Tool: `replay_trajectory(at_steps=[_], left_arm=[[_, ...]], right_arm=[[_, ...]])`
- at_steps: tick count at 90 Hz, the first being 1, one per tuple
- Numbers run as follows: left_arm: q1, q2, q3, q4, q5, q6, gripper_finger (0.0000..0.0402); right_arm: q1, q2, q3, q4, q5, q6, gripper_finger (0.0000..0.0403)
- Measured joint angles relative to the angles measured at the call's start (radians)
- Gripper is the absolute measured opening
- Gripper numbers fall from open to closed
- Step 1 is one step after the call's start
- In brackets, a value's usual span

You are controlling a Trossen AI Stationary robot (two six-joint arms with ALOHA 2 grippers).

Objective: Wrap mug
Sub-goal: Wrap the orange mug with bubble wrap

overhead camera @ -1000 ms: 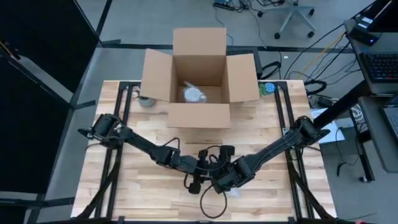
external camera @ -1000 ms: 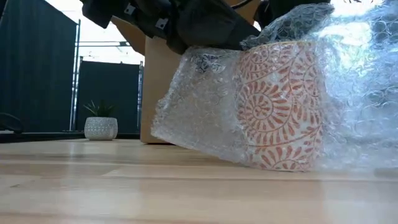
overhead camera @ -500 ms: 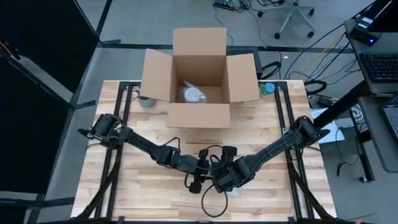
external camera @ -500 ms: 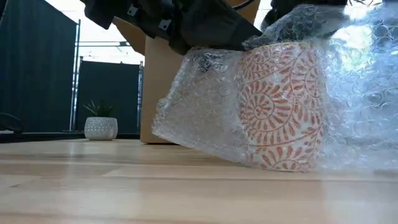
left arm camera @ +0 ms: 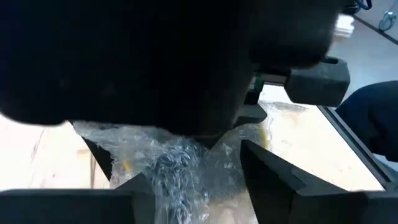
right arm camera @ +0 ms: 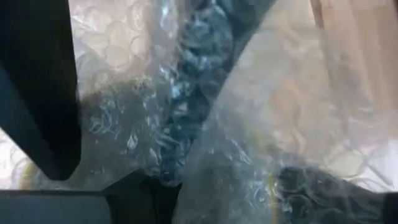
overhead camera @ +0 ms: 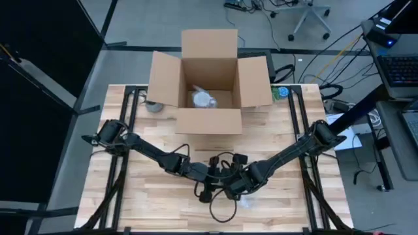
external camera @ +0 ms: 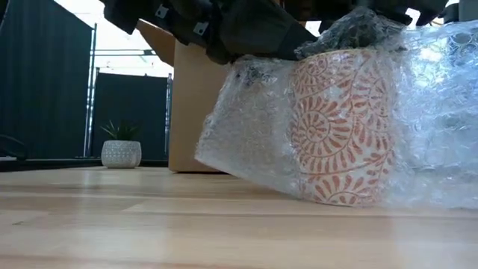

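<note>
A white mug [external camera: 340, 127] with an orange leaf pattern stands upright on the wooden table [overhead camera: 150, 196], near its front edge. Clear bubble wrap [external camera: 246, 127] covers it and is bunched over its mouth [external camera: 351, 30]. In the high view the mug is hidden under the two arms. My left gripper [left arm camera: 186, 180] comes in from the table's left over the mug and is shut on the gathered wrap. My right gripper [overhead camera: 235, 186] comes from the right and sits right above the mug, its wrist view filled with wrap [right arm camera: 186, 106]. My left gripper has a bunch of several layers of bubble wrap [left arm camera: 177, 165] between its two fingers [left arm camera: 267, 171], above the mug's mouth. It comes slanting down from the table's left. The wrap falls slack down the mug's sides to the table, and the mug stands on its base.
An open cardboard box [overhead camera: 209, 85] with a pale wrapped object inside [overhead camera: 204, 99] stands at the table's far middle. A small pot with a plant [external camera: 121, 149] stands far left. A loose cable loop [overhead camera: 219, 212] lies at the near edge. Bare wood lies to the left and right.
The wrap's loose flap on the mug's left side has drawn in a little toward the mug and lifted slightly. The bunch over the mouth has tightened. Both grippers have stayed over the mug, my right one easing slightly toward the table's left.
</note>
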Motion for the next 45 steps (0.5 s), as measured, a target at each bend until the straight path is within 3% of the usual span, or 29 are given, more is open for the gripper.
replay_trajectory(at_steps=[11,45], left_arm=[[-0.001,-0.033,0.001,-0.059,-0.014,0.006,0.0125],[-0.033,-0.234,0.001,-0.338,-0.221,0.025,0.0125]], right_arm=[[0.001,0.0,0.0,0.002,-0.003,0.0,0.0178],[0.005,0.002,-0.002,0.004,-0.014,-0.03,0.0178]])
